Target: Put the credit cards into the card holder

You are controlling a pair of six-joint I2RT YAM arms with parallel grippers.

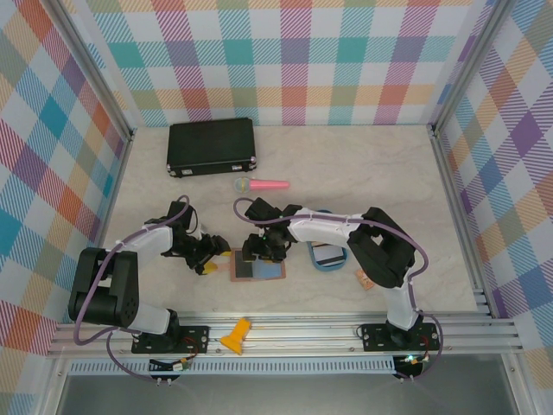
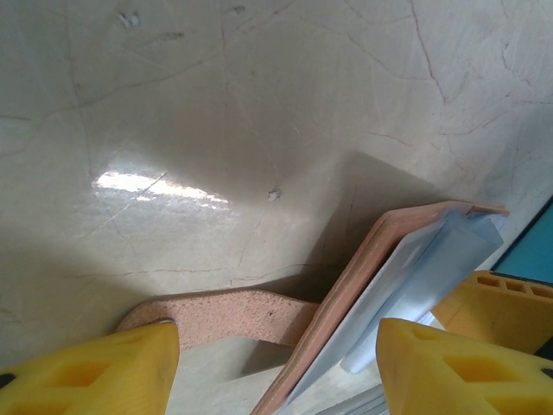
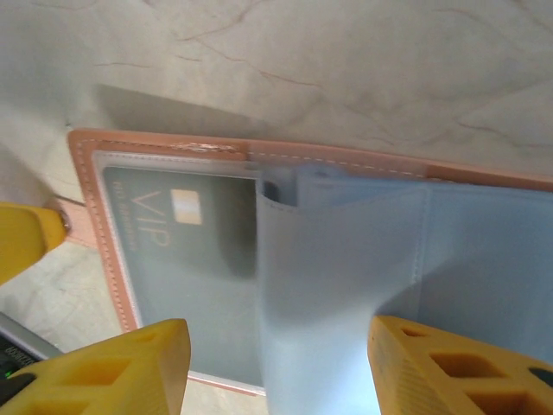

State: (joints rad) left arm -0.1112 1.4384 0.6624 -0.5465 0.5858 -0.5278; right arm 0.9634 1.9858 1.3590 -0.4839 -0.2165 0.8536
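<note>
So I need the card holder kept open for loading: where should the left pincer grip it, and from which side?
Grip the card holder by the free outer edge of its left cover, coming from the left, low. That flap stands tilted up off the table with shadow under it, so a finger can probably slip beneath; it lies between the open fingers of the left pincer.

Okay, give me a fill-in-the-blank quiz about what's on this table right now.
The card holder is not shut but ___. The dark card inside it reads ___. The black case sits far back on the ___ side. The blue tray lies to the card holder's ___.
Answers: open; VIP; left; right.
</note>
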